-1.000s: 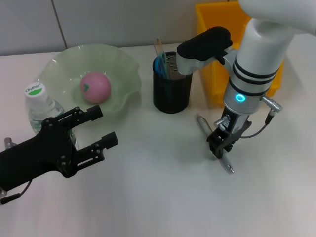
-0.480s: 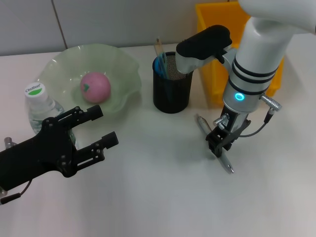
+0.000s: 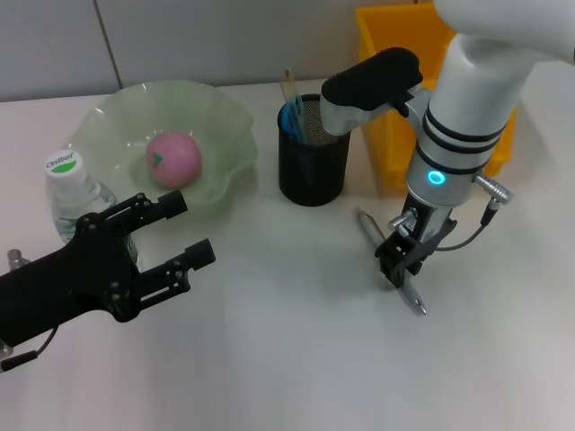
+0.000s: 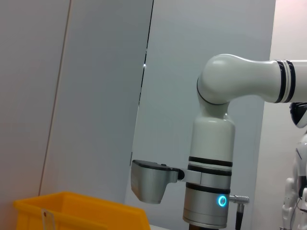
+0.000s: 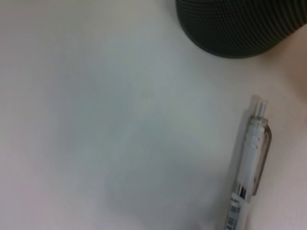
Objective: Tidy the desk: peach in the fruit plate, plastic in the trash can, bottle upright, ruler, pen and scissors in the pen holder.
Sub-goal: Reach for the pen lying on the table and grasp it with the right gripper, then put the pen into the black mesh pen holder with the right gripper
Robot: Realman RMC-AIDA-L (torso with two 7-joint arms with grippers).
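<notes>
Step in hand: pen pickup. The right gripper point(image 3: 402, 267) is down at the white table point(image 3: 287, 359), set over the middle of the clear plastic clip pen point(image 3: 389, 259), which lies flat between the black mesh pen holder point(image 3: 313, 163) and the table's near edge. Whether its jaws are clamped on the barrel or merely straddle it, I cannot tell; the wrist blocks the contact.

Other items look sorted: the pink peach point(image 3: 173, 158) sits in the pale green wavy-rimmed fruit plate point(image 3: 216, 117); the small clear water bottle with white cap point(image 3: 76, 197) stands upright just beside the plate. The holder already carries a pale ruler-like strip and blue handles. The yellow plastic bin point(image 3: 386, 54) stands behind the right arm.

Left gripper point(image 3: 171, 238): idle at the near left, in front of the bottle, jaws apart, holding nothing.

Judgement on next move: secure the grip, lift, tip the pen toward vertical, lower it into the holder's mouth clear of what is already inside.

Materials:
- Pen: slim, smooth, transparent barrel with clip and barcode label just below it, as the right wrist view point(image 5: 249, 163) shows. Likely slippery; may roll or pivot in a pinch.
- Holder: rigid cylinder, fine perforated mesh.
- Plate: glossy, translucent, fluted.
- Table: matte, plain.
</notes>
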